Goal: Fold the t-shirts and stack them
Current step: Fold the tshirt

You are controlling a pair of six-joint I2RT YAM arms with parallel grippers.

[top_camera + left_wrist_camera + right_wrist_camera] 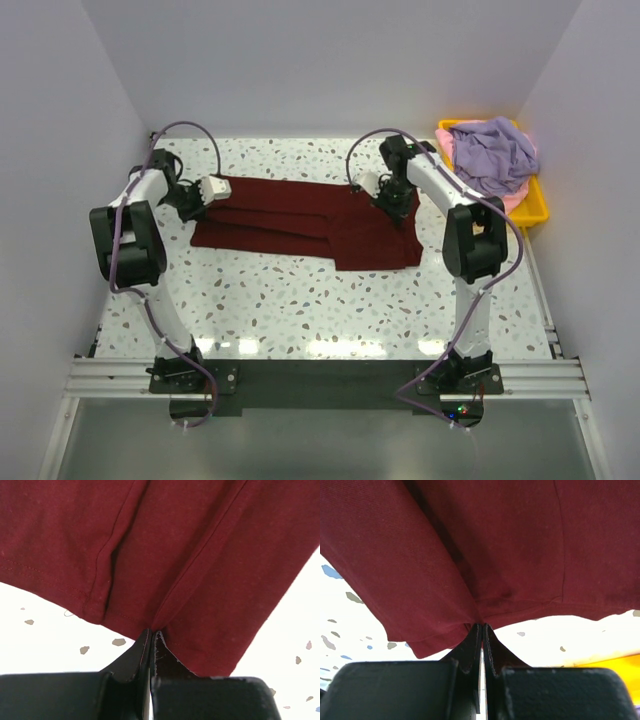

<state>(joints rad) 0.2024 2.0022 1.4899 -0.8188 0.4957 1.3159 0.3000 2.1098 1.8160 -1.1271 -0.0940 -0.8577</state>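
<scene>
A dark maroon t-shirt point(300, 220) lies spread sideways across the far half of the speckled table, partly folded over itself. My left gripper point(222, 198) is at its left end. In the left wrist view the gripper point(151, 631) is shut, pinching the edge of the maroon cloth point(190, 555), which puckers into the tips. My right gripper point(392, 208) is near the shirt's right end, shut point(482, 625) on a gathered fold of the cloth point(495, 545). A lavender t-shirt point(495, 150) is heaped on a pale pink t-shirt point(516, 200) in the tray.
A yellow plastic tray point(538, 208) stands at the back right corner against the wall, and its edge point(615, 661) shows in the right wrist view. White walls close in the table on three sides. The speckled tabletop point(300, 310) runs to the arm bases.
</scene>
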